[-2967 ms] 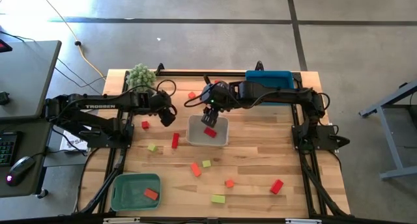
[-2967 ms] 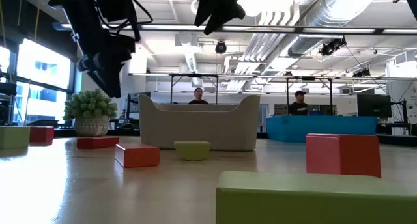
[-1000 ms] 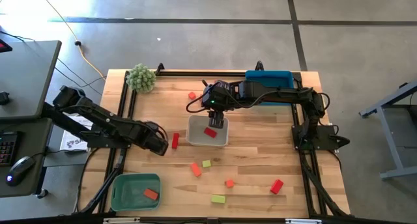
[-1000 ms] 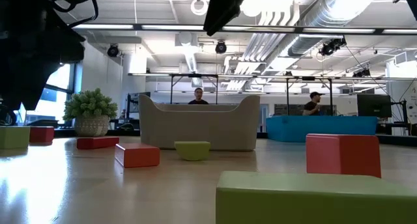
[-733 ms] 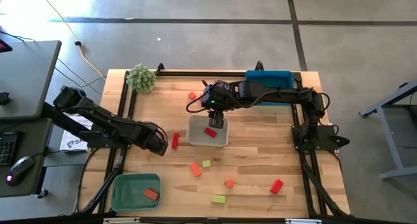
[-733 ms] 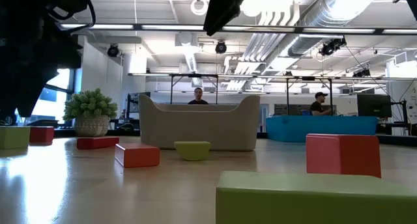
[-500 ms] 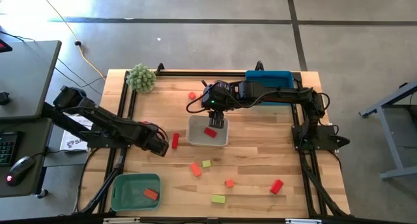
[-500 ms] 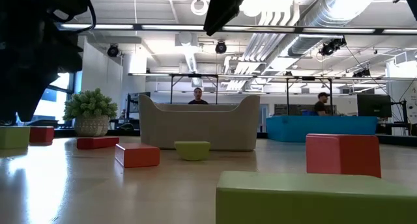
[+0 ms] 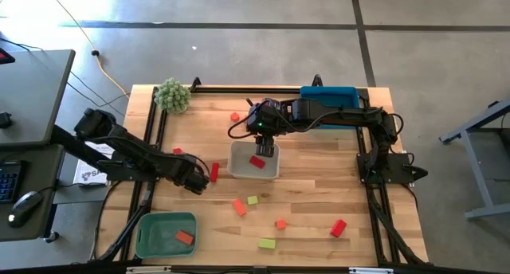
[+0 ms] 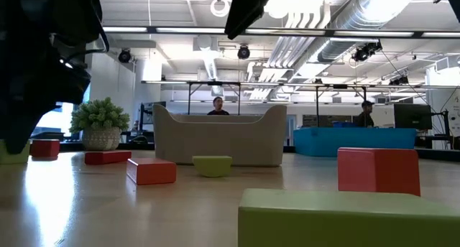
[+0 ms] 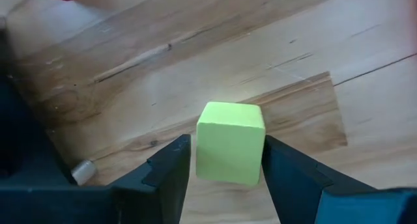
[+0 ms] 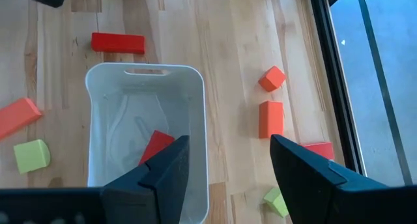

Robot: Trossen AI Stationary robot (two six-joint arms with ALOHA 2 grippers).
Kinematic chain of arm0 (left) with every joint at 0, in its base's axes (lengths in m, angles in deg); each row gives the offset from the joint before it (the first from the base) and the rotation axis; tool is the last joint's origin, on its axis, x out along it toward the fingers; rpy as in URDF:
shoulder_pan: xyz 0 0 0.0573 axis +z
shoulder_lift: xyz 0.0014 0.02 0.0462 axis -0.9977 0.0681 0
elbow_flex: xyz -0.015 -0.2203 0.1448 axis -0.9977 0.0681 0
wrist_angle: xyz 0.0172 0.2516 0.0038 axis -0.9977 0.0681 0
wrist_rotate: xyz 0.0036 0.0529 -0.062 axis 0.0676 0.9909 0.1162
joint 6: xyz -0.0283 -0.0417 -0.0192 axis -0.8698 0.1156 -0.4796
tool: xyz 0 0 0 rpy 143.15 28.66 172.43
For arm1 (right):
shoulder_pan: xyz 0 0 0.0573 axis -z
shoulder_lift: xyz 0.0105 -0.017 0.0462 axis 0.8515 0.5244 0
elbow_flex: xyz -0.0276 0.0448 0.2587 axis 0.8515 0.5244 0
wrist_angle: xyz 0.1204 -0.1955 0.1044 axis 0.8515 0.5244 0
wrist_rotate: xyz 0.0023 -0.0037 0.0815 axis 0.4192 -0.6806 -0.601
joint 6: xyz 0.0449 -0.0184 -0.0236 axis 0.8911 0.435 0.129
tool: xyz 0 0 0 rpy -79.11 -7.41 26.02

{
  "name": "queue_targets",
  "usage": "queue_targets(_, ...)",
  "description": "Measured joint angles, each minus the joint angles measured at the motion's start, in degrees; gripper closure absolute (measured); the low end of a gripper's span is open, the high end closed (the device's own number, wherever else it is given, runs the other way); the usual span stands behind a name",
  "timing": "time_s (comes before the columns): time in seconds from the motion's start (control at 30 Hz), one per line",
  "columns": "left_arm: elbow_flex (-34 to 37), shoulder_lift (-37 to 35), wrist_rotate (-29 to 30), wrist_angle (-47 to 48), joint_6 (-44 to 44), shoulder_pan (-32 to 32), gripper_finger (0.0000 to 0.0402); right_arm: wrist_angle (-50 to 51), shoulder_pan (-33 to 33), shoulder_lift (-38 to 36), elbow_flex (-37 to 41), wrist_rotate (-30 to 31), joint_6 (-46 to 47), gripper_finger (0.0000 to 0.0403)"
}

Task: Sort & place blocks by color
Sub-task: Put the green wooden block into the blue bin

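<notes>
1. Left gripper (image 11: 225, 168) sits low on the bench (image 9: 319, 186), fingers spread around a green cube (image 11: 230, 142), not visibly pinching it.
2. Right gripper (image 12: 225, 168) hangs open and empty above the white tray (image 12: 189, 113), which holds a red block (image 12: 155, 146).

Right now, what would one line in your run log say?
left gripper: low, straddling small yellow-green cube on wooden table | right gripper: open above pale grey tray | red block: in tray
</notes>
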Motion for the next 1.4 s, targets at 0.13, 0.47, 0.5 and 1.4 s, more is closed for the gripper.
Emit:
queue_targets(0.13,-0.02,1.28,-0.01,-0.75,2.57,-0.01,0.0256,-0.04,0.00,0.00,0.02,0.00,0.00,0.0202)
queue_targets(0.47,-0.87,-1.91,-0.20,-2.99,11.12,0.36,0.0298,-0.07,0.00,0.00,0.02,0.00,1.29,0.0202)
queue_targets(0.5,-0.94,-2.74,-0.19,-3.38,12.16,0.61,0.0298,-0.07,0.01,0.00,0.02,0.00,1.71,0.0202)
queue_targets(1.4,-1.05,-27.45,-17.00,-34.41,39.96,24.68,0.0293,-8.32,-3.29,0.02,0.04,-12.73,-1.03,0.0202)
